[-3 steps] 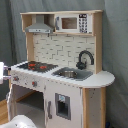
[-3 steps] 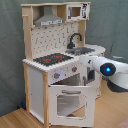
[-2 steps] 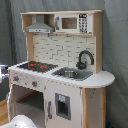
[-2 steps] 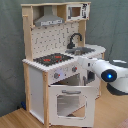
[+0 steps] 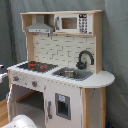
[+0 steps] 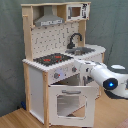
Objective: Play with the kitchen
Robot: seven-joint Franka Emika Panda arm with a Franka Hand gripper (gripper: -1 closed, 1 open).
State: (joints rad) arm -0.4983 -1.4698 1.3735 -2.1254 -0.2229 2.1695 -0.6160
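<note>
Toy kitchen (image 5: 60,75) upright before a grey curtain (image 5: 116,45), oven door (image 6: 68,102) tilted open, white robot arm (image 6: 102,77) reaching beside the hob (image 6: 52,59), gripper hidden, opening cannot be told.

arm (image 6: 102,75) moved closer to kitchen (image 6: 57,60) front

White arm (image 6: 102,76) stretched leftward in the second exterior view, wrist light blue, jaws hidden.
</note>
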